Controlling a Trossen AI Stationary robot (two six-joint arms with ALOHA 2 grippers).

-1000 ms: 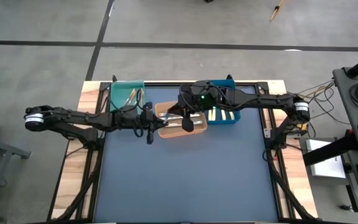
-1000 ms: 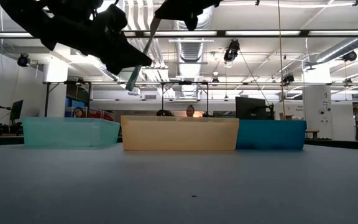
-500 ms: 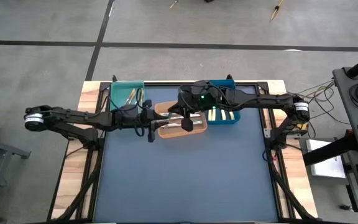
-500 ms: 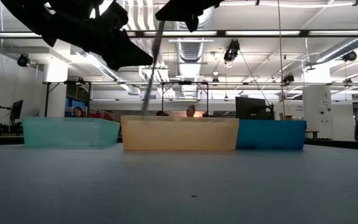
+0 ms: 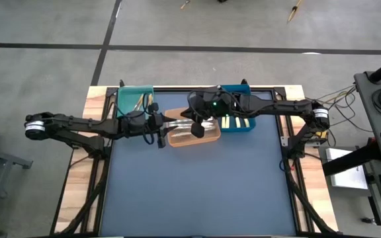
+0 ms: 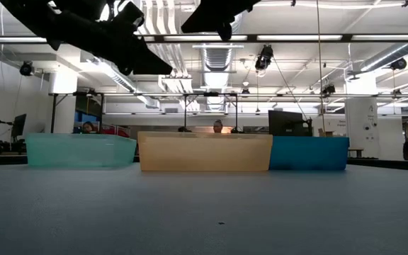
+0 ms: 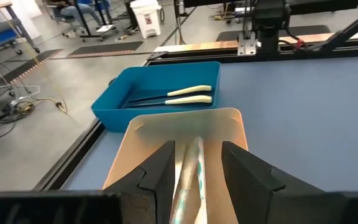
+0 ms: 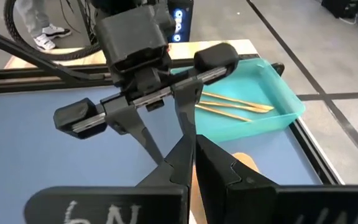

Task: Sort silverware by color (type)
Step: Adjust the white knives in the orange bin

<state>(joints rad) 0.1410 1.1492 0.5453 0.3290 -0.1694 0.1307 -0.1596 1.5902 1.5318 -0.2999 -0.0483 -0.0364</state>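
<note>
Fingers [image 7: 160,168] of the left gripper [image 5: 157,127] stand spread apart and hold nothing. It hangs above the worktop [image 5: 197,192] at the left end of the orange bin [image 7: 232,124], and its wrist view looks at a slant between the two fingers onto the silver pieces [image 7: 194,162] lying lengthwise in that bin.

To its left the teal bin [image 8: 291,109] holds the gold pieces [image 8: 235,102], laid side by side. To the right of the orange bin, touching it or very nearly, the blue bin [image 7: 117,109] holds four cream-handled pieces [image 7: 188,94], parallel to each other.

Over the middle of the orange bin hangs the right gripper [image 5: 197,129], facing the left one. Its fingers [image 8: 213,168] are pressed together with nothing seen between them. In the low view nothing dangles from either arm.

I see no silverware loose on the worktop; all of it that shows sits in a bin, each colour in its own. So the sorting looks finished or close to it, and this step reads as the end of a drop into the orange bin. The next move probably calls for both arms to lift clear of the bins and draw apart without clipping each other, since they are close together.
</note>
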